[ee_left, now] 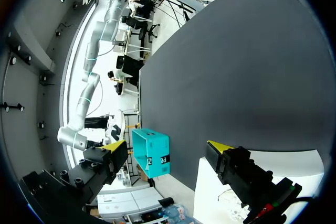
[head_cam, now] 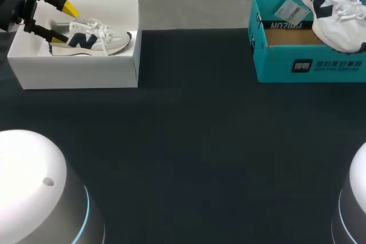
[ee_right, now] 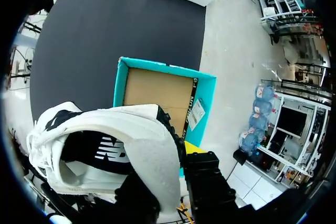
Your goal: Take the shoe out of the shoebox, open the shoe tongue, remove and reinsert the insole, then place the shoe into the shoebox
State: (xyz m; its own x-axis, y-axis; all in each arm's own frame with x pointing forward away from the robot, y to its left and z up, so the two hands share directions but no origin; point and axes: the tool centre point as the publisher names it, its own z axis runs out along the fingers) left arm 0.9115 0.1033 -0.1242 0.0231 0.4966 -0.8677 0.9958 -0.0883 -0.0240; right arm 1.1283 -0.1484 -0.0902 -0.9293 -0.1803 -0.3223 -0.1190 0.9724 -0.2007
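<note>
right up close, a white shoe [ee_right: 105, 129] with a dark letter on its side sits in the right gripper [ee_right: 176, 182]. the fingers squeeze it from two sides, so it looks firmly held. the shoe hangs in the air just over the teal shoebox [ee_right: 168, 69]. so i think the first job, taking the shoe out, is done. the teal shoebox has no shoe in it now. i can only see its brown floor and a paper tag [head_cam: 289, 10] by one wall. i cannot tell if the tongue is open or if the insole is in the shoe. those steps look like they are not done yet, and putting the shoe into the box comes last. far across the dark worktop [head_cam: 194, 118] is a white shoebox [head_cam: 80, 72]. a grey shoe [head_cam: 91, 41] sits upright inside it. the left gripper [head_cam: 64, 24] hangs over the heel end of that shoe. its fingers are spread wide and it holds nothing.
</note>
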